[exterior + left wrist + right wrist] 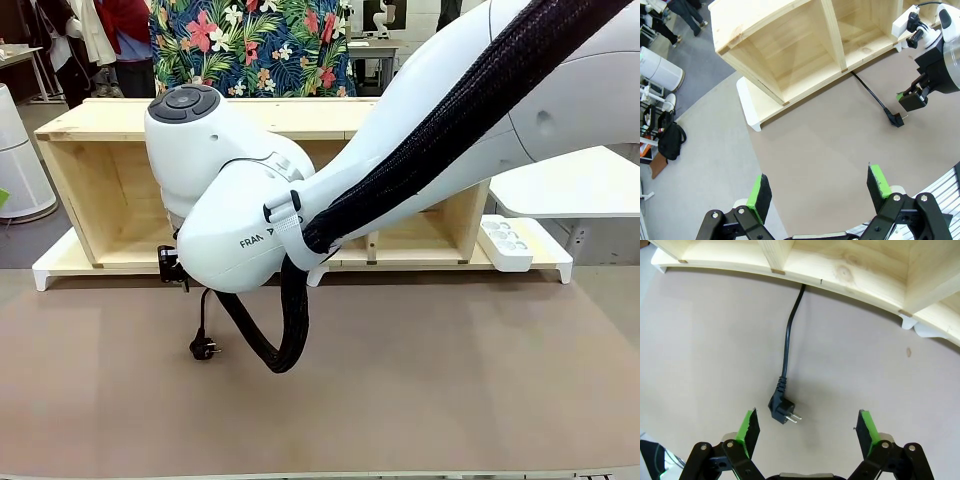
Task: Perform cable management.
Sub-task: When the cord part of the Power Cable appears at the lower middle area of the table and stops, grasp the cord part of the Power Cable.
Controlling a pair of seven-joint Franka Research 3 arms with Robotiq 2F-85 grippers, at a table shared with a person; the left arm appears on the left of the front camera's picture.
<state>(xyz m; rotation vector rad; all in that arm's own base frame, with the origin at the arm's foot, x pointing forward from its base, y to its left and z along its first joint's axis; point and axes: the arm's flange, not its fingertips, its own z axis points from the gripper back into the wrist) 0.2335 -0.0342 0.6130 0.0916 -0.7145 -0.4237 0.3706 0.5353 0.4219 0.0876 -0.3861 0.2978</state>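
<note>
Cable job, approach stage by my read. My left gripper [819, 187] hangs off to the side, jaws spread, holding nothing. The cable [787, 335] runs out from under the wooden shelf [100, 125] onto the left part of the table [420, 390], and its plug [782, 410] lies flat there, prongs sideways. My right gripper [807, 427] hovers above that plug, jaws spread wide and empty, not touching it. The plug sits nearer one pad than the other, so next I'd centre up, drop down and pinch the plug body. The power strip [503, 242] sits at the shelf's right end, probably the destination.
</note>
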